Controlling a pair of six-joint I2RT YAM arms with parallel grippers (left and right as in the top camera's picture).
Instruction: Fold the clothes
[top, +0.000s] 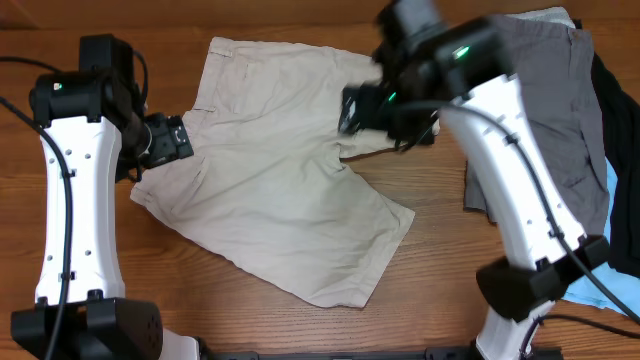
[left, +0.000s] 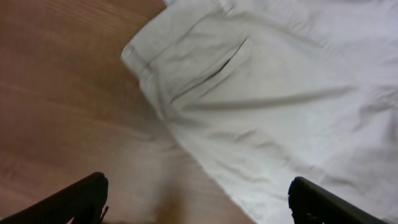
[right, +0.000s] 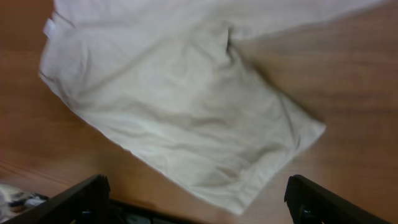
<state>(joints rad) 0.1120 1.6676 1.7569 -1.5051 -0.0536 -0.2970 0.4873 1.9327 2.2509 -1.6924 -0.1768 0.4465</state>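
Observation:
The pale beige shorts (top: 275, 190) lie spread flat on the wooden table, waistband to the left, legs to the right and front. My left gripper (top: 185, 140) is open and empty at the waistband's left edge; the left wrist view shows the shorts (left: 280, 93) with a back pocket slit, between the open fingers (left: 199, 202). My right gripper (top: 352, 112) is open and empty above the crotch area; the right wrist view shows the lower leg (right: 186, 118) below the open fingers (right: 199, 202). Grey shorts (top: 545, 110) lie at the back right.
A black garment (top: 620, 110) and a light-blue one (top: 600, 285) lie under and beside the grey shorts at the right edge. Bare wood (top: 440, 280) shows in front of the beige shorts.

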